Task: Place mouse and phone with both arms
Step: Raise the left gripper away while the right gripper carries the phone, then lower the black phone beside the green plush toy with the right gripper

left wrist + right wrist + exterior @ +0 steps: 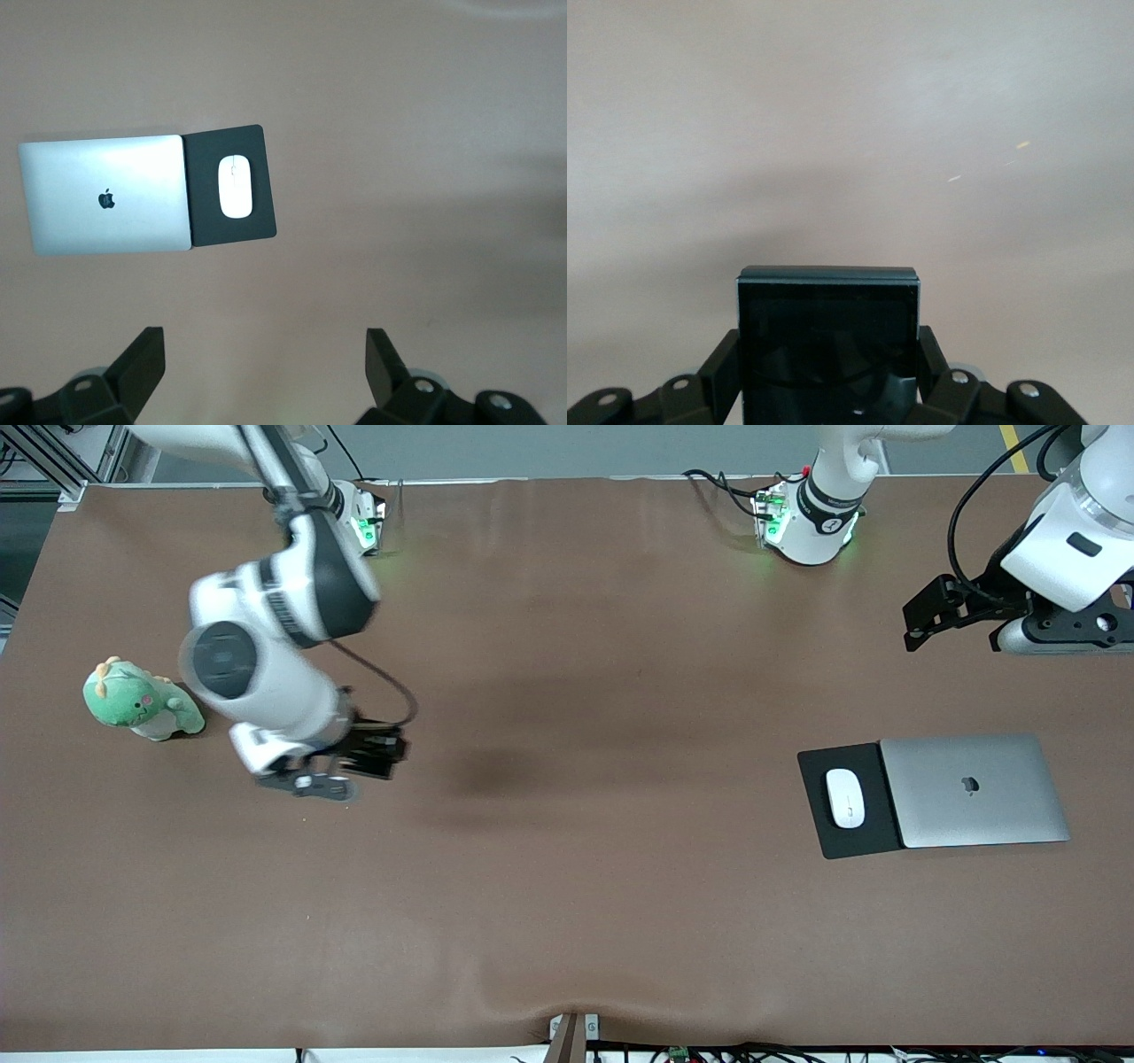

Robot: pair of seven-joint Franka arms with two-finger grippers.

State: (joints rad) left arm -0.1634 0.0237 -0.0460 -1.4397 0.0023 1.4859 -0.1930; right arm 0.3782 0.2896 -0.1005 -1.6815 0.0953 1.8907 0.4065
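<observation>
The white mouse (845, 797) lies on a black mouse pad (855, 841) beside a closed silver laptop (974, 790), toward the left arm's end of the table. In the left wrist view the mouse (236, 186) lies on the pad (257, 146), well apart from the left gripper (264, 354), whose fingers are open and empty. The left gripper (917, 620) hangs in the air over bare table near its base. My right gripper (372, 755) is shut on the black phone (828, 336) and holds it above bare table, toward the right arm's end.
A green plush toy (142, 700) sits near the right arm's end of the table. The laptop also shows in the left wrist view (106, 195). Brown cloth covers the table.
</observation>
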